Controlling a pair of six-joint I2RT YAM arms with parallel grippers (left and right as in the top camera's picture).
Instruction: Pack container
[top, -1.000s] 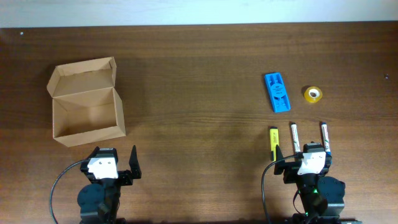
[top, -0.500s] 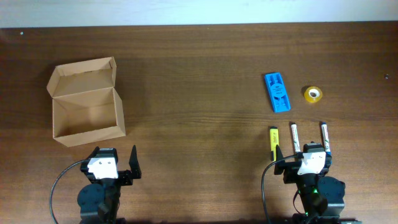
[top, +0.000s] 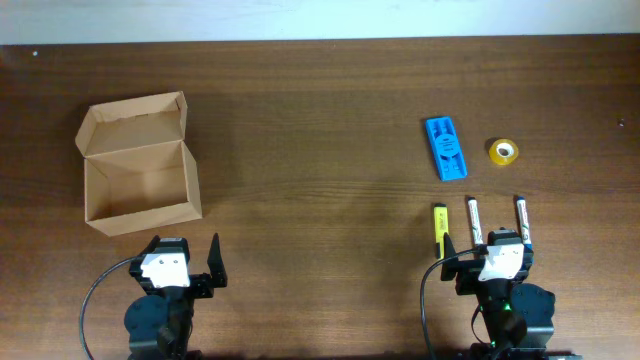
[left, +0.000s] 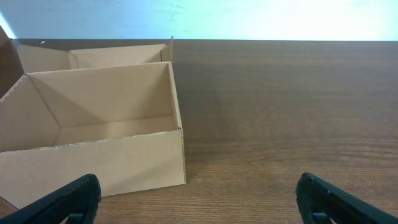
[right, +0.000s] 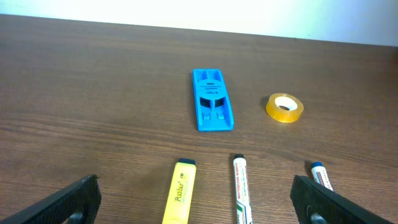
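No movement: 1 container (top: 143, 214) (open), 3 pens (top: 473, 218), 1 tape roll (top: 492, 152).

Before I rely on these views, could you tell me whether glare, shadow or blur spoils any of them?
Overhead: evenly lit and sharp, no glare on the table. Left wrist: background beyond the table blown out, container crisp, fingers dark and soft. Right wrist: same washed-out band on top, tape roll and highlighter crisp.

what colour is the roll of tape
Yellow, a translucent amber tone; the roll of tape shows best in the right wrist view.
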